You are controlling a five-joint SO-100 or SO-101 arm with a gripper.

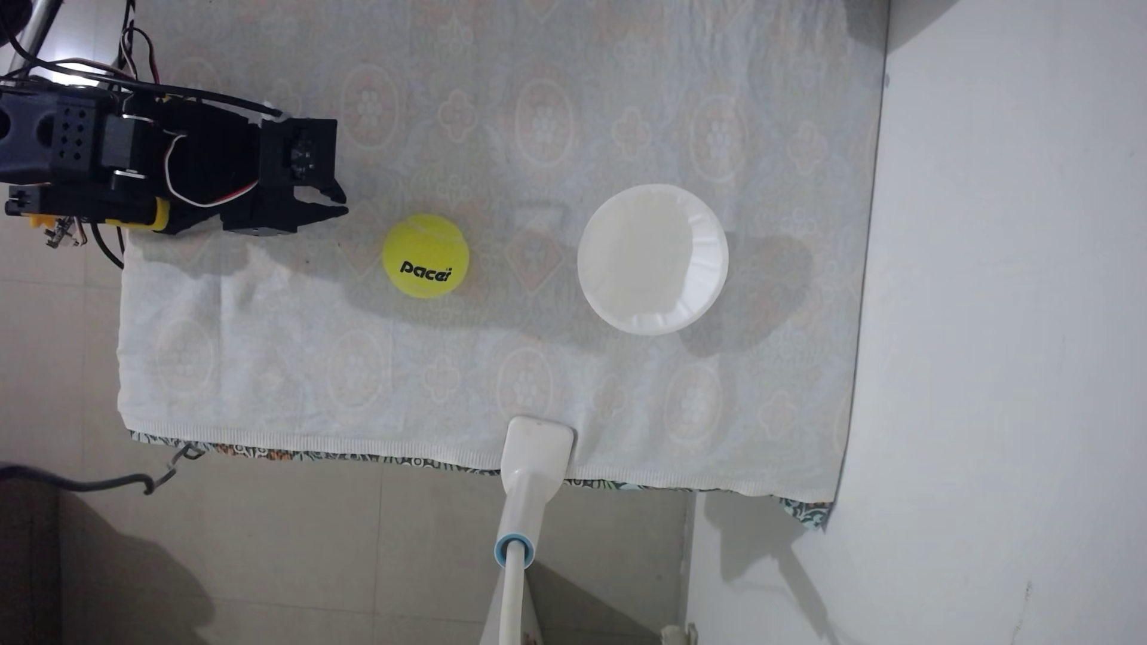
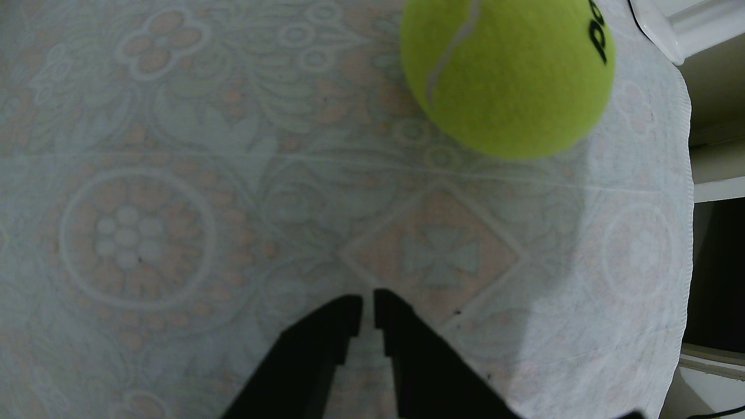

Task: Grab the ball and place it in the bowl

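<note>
My pincer (image 1: pixel 342 204) sits at the left of the fixed view, up over the edge of the patterned cloth (image 1: pixel 434 384); its two black fingers are almost together, with just a thin gap at the tips, and they hold nothing. In the wrist view my pincer (image 2: pixel 367 297) pokes up from the bottom edge, and there I can see that thin gap much better; the cloth (image 2: pixel 161 161) lies under it, with flowers and rings on it.

The ball (image 1: pixel 426 255) is yellow-green and rests on the cloth, a little way to the right of my fingertips and not touching them; the fixed view shows the black word "pacer" on it. In the wrist view the ball (image 2: pixel 508 76) is at the top right, ahead of my fingers and off to one side; here I see its fuzz and its pale curved seam, but just a bit of the black letters at its edge.

The bowl (image 1: pixel 652 266) is white and round, with ribs on its inner wall; it stands on the cloth to the right of the ball, apart from it. The fixed view also shows a white clamp head (image 1: pixel 537 448) on a stalk at the near edge of the cloth, and black wires (image 1: pixel 143 56) by my arm.
</note>
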